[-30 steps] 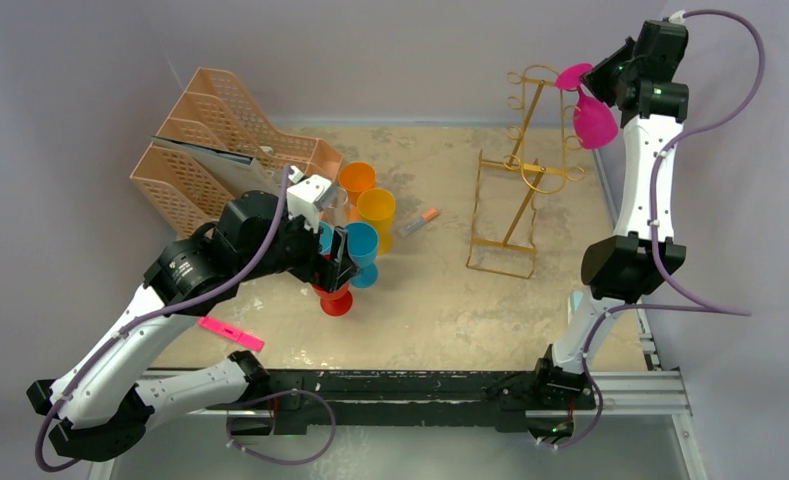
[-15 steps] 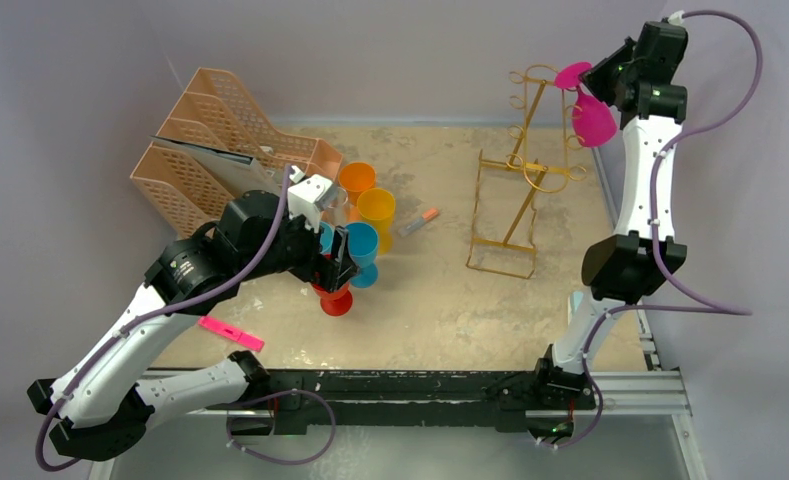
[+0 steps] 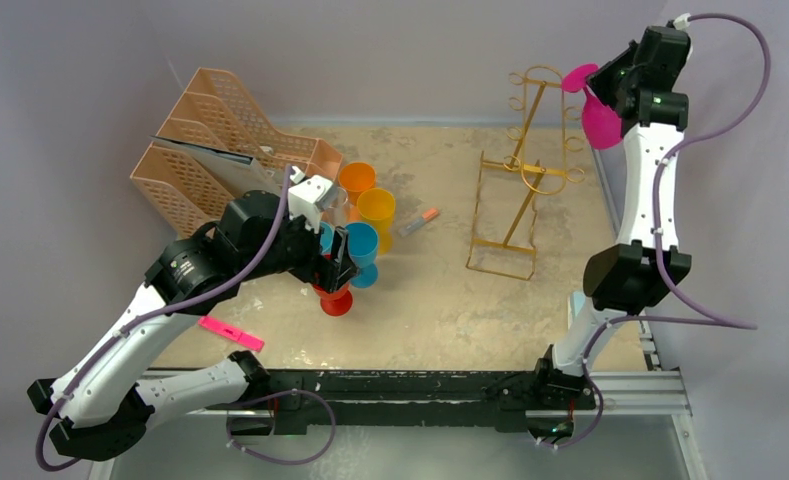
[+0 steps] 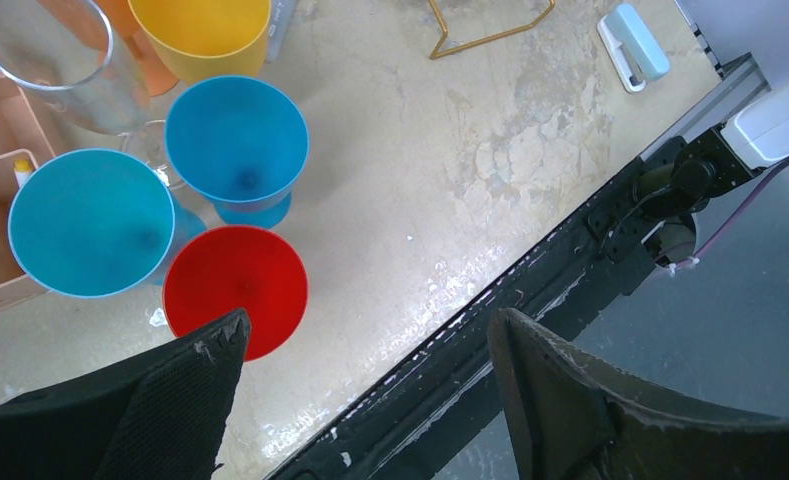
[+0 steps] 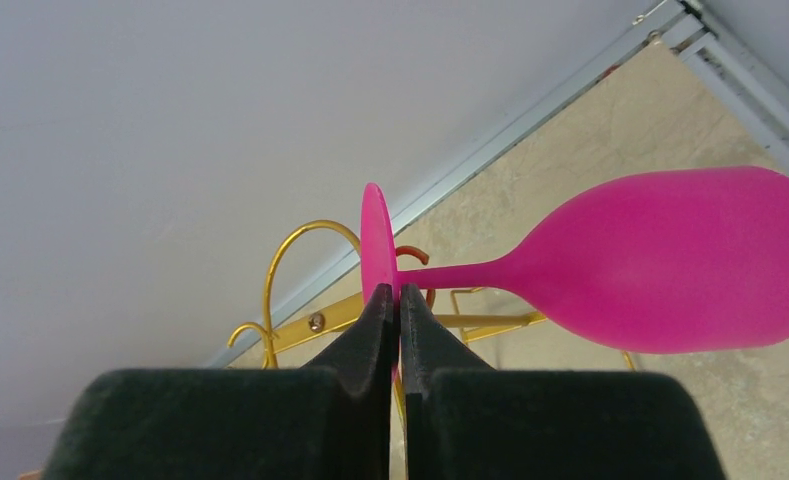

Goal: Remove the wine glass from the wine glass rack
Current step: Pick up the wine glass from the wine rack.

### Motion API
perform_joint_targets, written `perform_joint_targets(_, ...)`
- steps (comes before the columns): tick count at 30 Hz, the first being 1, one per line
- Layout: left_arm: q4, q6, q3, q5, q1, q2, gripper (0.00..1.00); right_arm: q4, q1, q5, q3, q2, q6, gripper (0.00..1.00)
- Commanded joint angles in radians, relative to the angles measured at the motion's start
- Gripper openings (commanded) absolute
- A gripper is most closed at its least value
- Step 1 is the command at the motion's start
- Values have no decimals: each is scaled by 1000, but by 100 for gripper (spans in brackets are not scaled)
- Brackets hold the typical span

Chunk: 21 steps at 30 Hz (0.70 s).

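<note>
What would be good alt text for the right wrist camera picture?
The right tool is shut on the flat foot of a pink wine glass, held sideways with its bowl to the right. Behind it are loops of the gold wire rack.

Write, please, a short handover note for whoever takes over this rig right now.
Right end effector: shut on the foot of the pink wine glass, which is held on its side, high near the far right corner of the table.
Left end effector: open, holding nothing, above the red cup.
Gold wine glass rack: upright on the table.
Done: glass gripped and apparently clear of the hooks, just right of the rack's top.
Left: carry it away from the rack and set it down.
</note>
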Motion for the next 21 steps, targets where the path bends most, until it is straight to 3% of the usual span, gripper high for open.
perform_joint_targets(1, 16, -6, 32, 25, -1, -1, 87, 16, 0, 64, -7, -57, -57, 0)
perform_joint_targets(8, 11, -7, 32, 19, -1, -15, 86, 12, 0, 44, -27, -85, -59, 0)
perform_joint_targets(11, 7, -10, 33, 19, -1, -20, 86, 24, 0, -12, -69, -126, -36, 0)
perform_joint_targets(21, 1, -22, 32, 22, -1, -33, 87, 88, 0, 3, -249, -309, -53, 0)
